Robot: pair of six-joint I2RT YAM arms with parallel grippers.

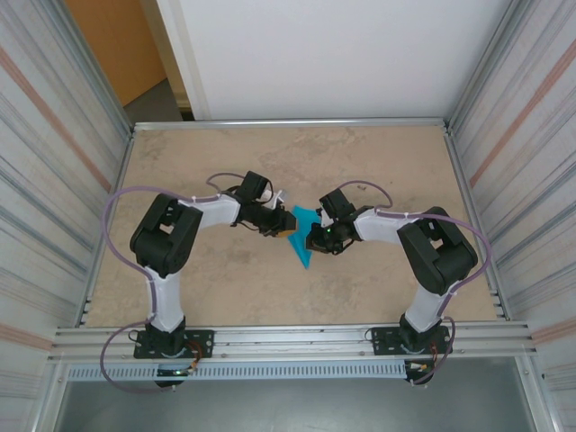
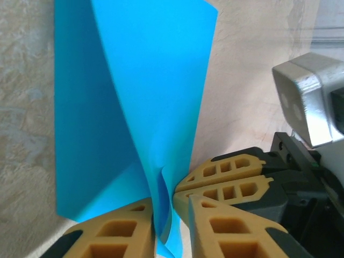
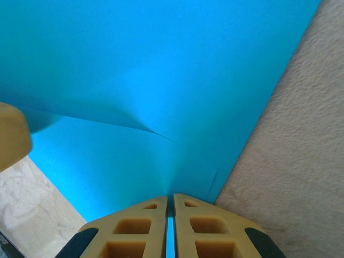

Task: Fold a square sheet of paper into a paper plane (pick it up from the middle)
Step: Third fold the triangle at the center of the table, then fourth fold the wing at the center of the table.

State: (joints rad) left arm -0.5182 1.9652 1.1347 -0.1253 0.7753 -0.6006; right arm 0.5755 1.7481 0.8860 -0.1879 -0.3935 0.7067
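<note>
- Your right gripper [image 3: 170,201] is clamped on the paper [image 2: 145,80]; pulling apart could tear it
- Left gripper [image 2: 164,215] straddles the edge, grip unclear; paper may slip

We read this as robotics lab test cell. We see mottled beige table [image 1: 270,162] fenced by ribbed metal panels [image 1: 45,135] on both sides, white board [image 1: 333,54] behind. We note left arm [image 1: 166,238] and right arm [image 1: 436,247] bolted onto aluminium rail [image 1: 288,340] at near edge, lilac cables [image 1: 112,216] looping from bases.
</note>
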